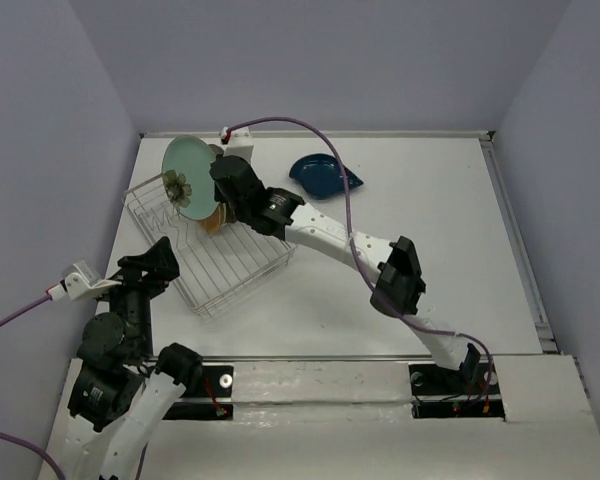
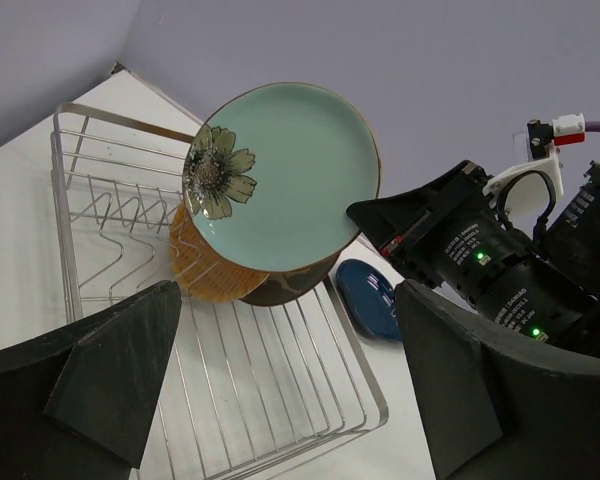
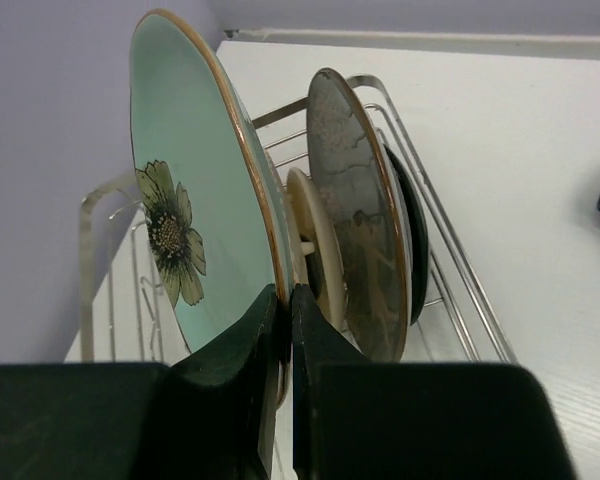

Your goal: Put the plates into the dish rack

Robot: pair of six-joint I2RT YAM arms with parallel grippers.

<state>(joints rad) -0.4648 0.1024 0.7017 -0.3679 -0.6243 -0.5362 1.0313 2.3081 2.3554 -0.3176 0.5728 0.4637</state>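
Note:
My right gripper point(image 3: 285, 300) is shut on the rim of the pale teal floral plate point(image 1: 188, 172) and holds it upright over the far end of the dish rack point(image 1: 215, 262). In the right wrist view the teal plate point(image 3: 195, 200) stands left of a cream plate point(image 3: 315, 250), a grey plate point(image 3: 365, 230) and a black plate point(image 3: 410, 240) set upright in the rack. An orange plate point(image 2: 205, 265) shows behind the teal plate point(image 2: 290, 175). The dark blue leaf-shaped plate point(image 1: 323, 176) lies on the table right of the rack. My left gripper point(image 2: 280, 390) is open and empty at the rack's near-left corner.
The rack sits at an angle on the white table point(image 1: 430, 220), near the left wall. The right arm point(image 1: 320, 235) reaches across the table's middle. A purple cable point(image 1: 330, 150) loops over the far side. The blue plate also shows in the left wrist view point(image 2: 370, 295).

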